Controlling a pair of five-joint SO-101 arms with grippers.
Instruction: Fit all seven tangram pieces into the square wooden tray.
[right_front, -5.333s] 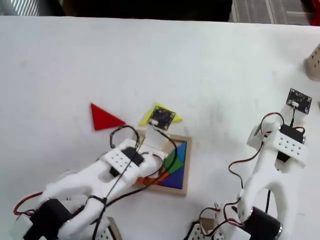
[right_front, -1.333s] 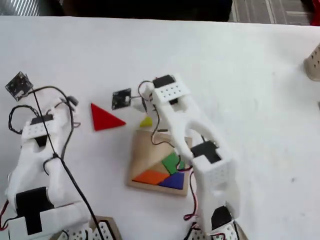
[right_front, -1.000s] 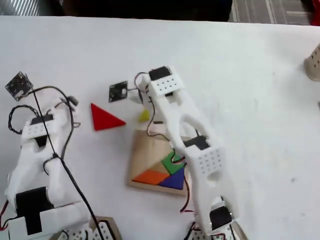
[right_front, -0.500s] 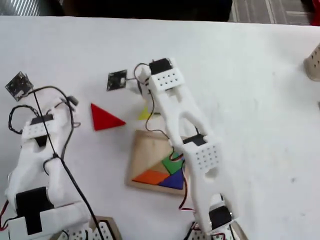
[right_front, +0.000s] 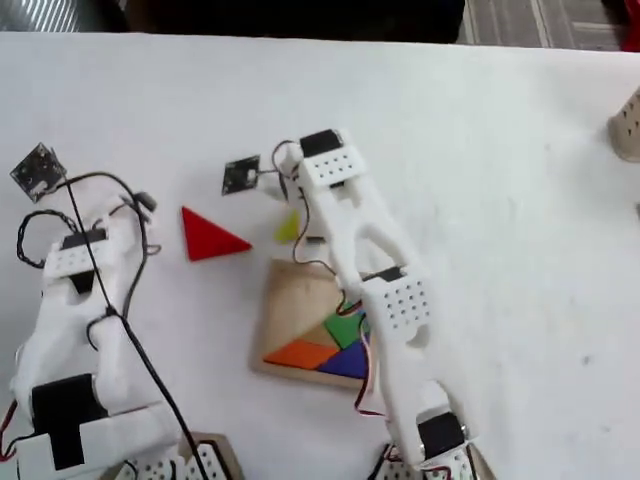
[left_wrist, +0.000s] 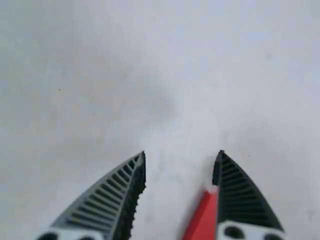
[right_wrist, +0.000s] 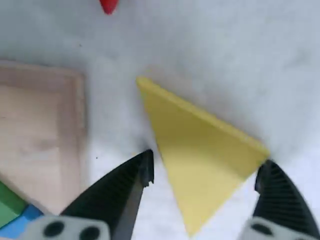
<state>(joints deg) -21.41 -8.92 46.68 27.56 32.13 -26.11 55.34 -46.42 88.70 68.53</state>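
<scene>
Sitting between the wide-apart jaws of the right pincer (right_wrist: 206, 161), yellow triangle (right_wrist: 200, 150), just beside tray (right_wrist: 42, 112).

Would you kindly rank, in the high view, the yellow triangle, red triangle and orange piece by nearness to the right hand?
1. yellow triangle, beneath the right hand.
2. red triangle, farther left.
3. orange piece, in the tray.
</scene>
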